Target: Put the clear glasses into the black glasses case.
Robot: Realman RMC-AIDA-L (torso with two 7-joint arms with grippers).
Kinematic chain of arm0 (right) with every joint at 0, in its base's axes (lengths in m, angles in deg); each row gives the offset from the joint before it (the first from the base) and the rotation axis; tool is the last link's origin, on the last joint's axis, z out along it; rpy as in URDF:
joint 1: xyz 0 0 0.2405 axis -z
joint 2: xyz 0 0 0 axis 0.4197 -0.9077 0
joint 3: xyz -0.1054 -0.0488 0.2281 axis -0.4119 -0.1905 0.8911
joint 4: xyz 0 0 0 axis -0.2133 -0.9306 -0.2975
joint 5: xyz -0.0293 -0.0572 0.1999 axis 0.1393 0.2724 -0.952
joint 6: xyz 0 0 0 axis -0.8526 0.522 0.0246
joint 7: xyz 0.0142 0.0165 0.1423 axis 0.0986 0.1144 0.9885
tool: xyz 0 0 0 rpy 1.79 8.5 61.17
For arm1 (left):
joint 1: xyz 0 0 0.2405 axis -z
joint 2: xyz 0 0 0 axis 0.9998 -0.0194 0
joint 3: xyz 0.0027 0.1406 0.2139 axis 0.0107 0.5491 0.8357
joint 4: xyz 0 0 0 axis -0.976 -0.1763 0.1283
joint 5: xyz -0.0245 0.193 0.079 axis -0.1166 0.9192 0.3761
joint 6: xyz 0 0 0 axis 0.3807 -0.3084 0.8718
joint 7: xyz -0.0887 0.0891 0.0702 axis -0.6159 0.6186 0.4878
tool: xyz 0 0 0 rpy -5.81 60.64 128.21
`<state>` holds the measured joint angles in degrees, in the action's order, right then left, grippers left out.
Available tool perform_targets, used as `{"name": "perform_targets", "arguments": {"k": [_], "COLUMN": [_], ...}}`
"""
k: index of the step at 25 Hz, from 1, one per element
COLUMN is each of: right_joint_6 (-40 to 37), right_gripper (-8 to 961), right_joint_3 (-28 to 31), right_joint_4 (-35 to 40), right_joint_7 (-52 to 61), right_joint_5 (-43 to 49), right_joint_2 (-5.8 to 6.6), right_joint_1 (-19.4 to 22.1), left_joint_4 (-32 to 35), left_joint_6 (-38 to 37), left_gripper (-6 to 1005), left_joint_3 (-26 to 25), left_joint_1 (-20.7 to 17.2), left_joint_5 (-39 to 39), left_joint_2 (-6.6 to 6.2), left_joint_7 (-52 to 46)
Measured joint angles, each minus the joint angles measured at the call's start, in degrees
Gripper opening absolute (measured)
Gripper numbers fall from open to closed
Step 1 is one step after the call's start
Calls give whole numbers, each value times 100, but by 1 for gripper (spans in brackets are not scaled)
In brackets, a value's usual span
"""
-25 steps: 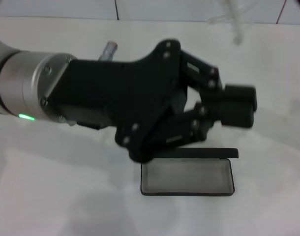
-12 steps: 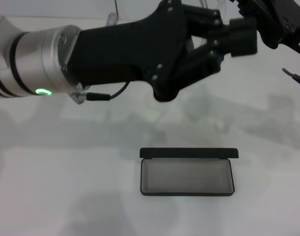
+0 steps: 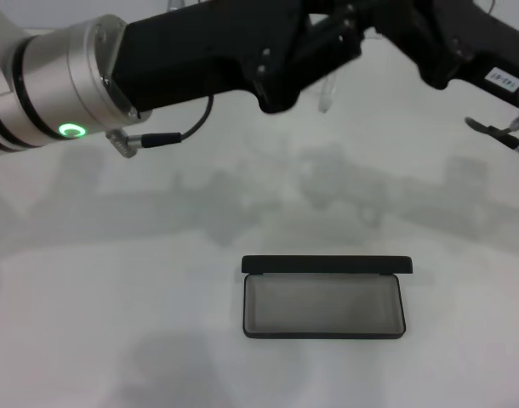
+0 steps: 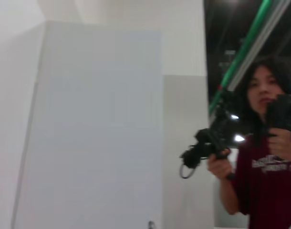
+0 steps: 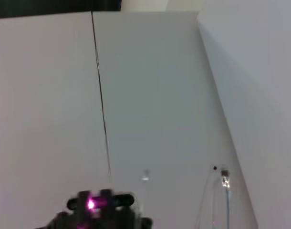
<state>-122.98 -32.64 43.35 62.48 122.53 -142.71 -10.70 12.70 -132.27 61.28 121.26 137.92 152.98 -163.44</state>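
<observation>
Both arms raised, case open on table.
Black glasses case lies open and empty; clear glasses hang faintly beside left gripper; right gripper adjacent. Finger state: nearly closed for both.

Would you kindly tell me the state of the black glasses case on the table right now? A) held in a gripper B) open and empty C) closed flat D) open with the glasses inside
B: the black glasses case lies open with only bare grey lining showing.
</observation>
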Motion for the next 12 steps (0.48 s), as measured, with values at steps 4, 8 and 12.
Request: {"name": "perform_targets", "arguments": {"k": [4, 8, 12], "right_joint_6": [81, 115, 131], "right_gripper": [50, 50, 50], "right_joint_3": [-43, -82, -106], "right_joint_4": [2, 3, 3], "right_joint_7": [-1, -3, -3], "right_joint_5": [79, 90, 93], "right_joint_2": [-10, -12, -12], "right_joint_1": [-62, -95, -95], "left_joint_4": [-195, -268, -295], "left_joint_6": [135, 391, 566], "left_gripper": [84, 84, 85], "left_joint_3": [-63, -67, -69], "left_joint_1": [37, 50, 49], "left_joint_5": [-12, 40, 55], "left_joint_2": [-8, -13, -14], "left_joint_7": [-2, -7, -74]}}
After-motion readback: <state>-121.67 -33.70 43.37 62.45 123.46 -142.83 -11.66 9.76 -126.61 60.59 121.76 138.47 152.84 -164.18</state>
